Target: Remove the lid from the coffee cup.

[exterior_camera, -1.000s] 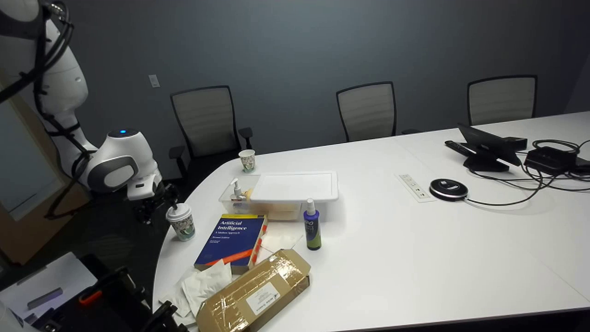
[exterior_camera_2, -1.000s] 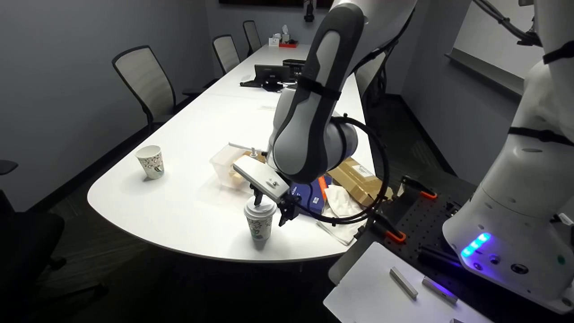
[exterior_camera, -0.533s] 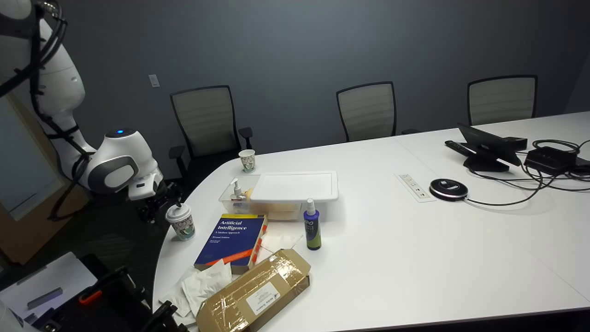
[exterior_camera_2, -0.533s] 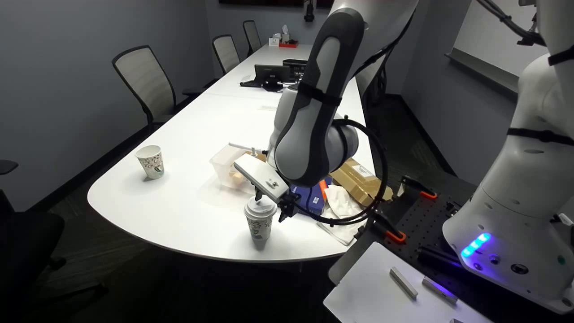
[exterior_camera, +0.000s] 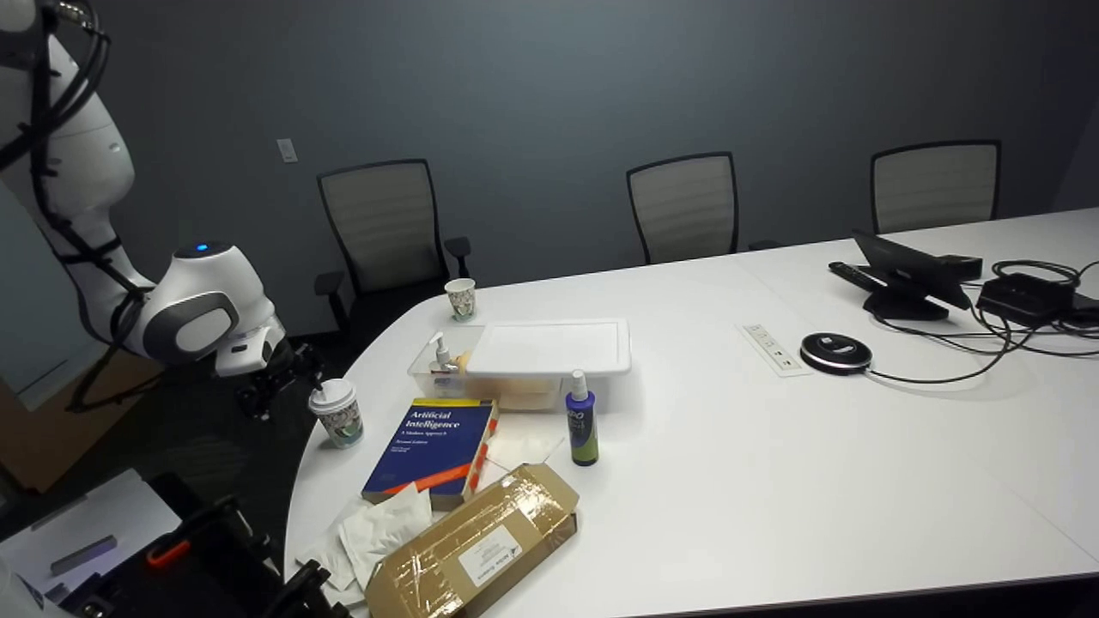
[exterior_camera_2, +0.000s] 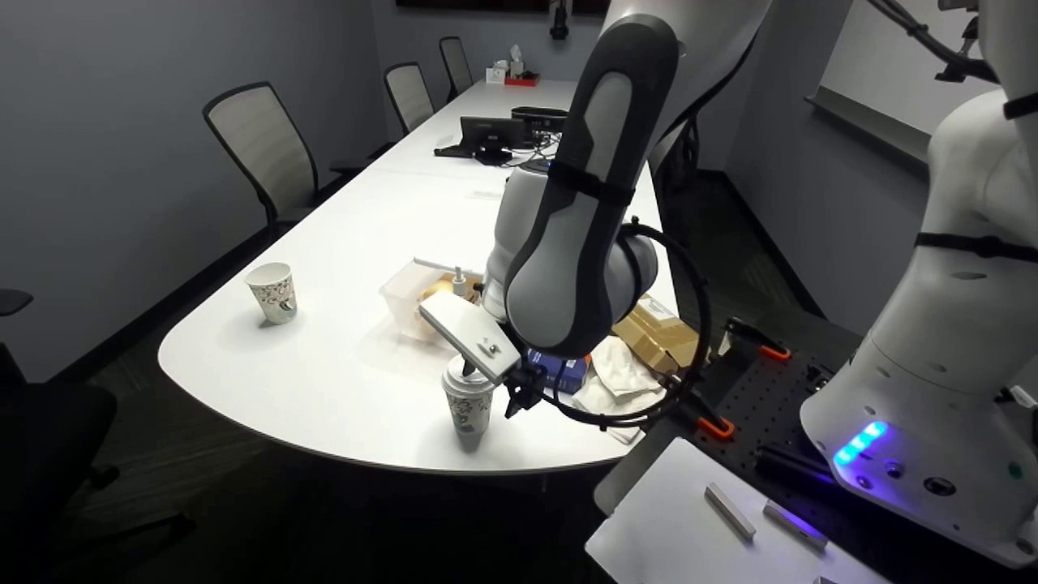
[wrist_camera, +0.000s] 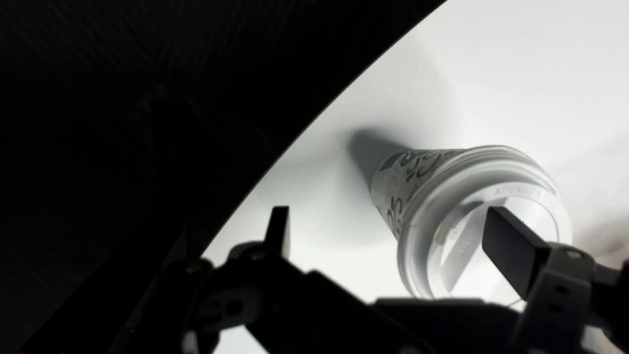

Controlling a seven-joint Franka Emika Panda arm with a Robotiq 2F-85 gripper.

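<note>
We see the claw spread wide, holding nothing, we think so it can fit around the lid. That white lid sits on the coffee cup, which stands upright near the edge of the surface.

two paper cups, one cup lid, one book

lid partly hidden, arm cut off

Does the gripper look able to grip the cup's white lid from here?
Probably not without shifting: the gripper is open, but in the wrist view one finger appears over the lid instead of beyond it. Nothing else visibly obstructs.
</note>
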